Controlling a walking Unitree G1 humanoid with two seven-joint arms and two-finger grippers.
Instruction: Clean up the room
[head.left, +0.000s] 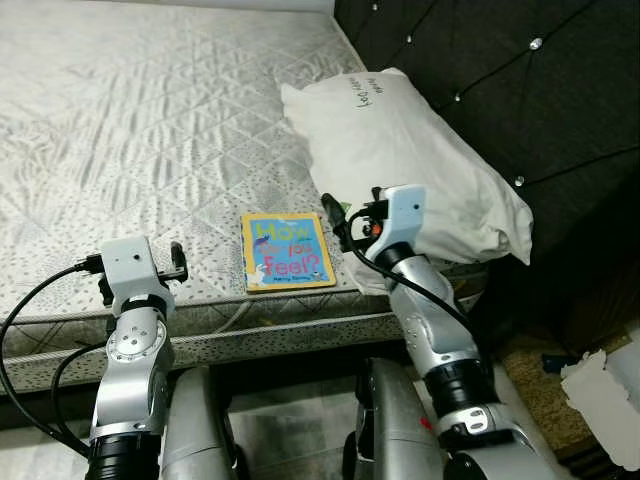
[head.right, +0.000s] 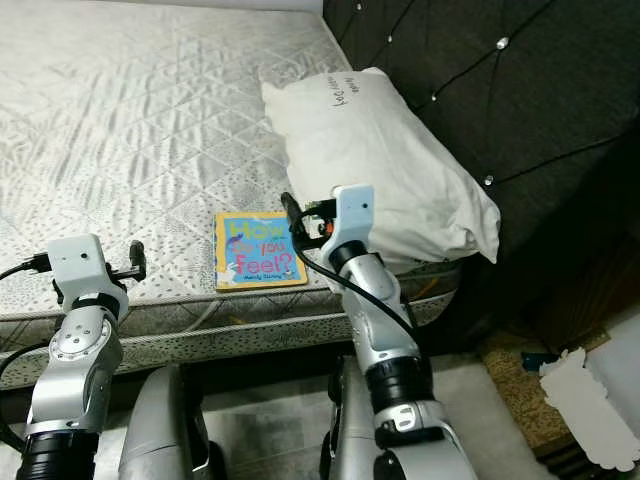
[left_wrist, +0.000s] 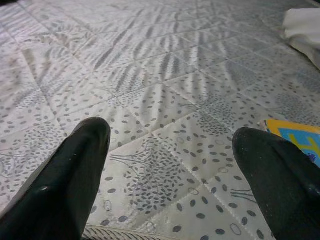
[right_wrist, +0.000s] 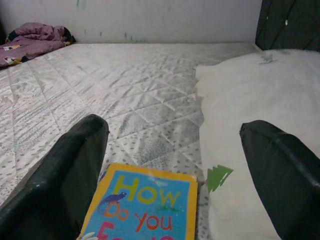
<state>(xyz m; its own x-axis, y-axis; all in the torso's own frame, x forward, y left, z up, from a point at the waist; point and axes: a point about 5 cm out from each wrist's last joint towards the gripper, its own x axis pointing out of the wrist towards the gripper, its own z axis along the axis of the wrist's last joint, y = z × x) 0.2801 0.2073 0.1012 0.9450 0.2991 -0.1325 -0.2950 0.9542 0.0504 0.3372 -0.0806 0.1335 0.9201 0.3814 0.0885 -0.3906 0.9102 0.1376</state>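
Both end effectors, left (left_wrist: 170, 185) and right (right_wrist: 175, 175), spread wide and empty over the grey quilted mattress (head.left: 130, 130). Colourful picture book (head.left: 287, 251) lies near its edge, beside the white pillow (head.left: 400, 150). Tidying judged barely begun; book uncollected.

Head pair downward – wrists low over mattress (head.left: 150, 120)

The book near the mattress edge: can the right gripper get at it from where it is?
Probably yes. The right gripper hovers open just beside the book, which lies flat and uncovered beside the pillow.
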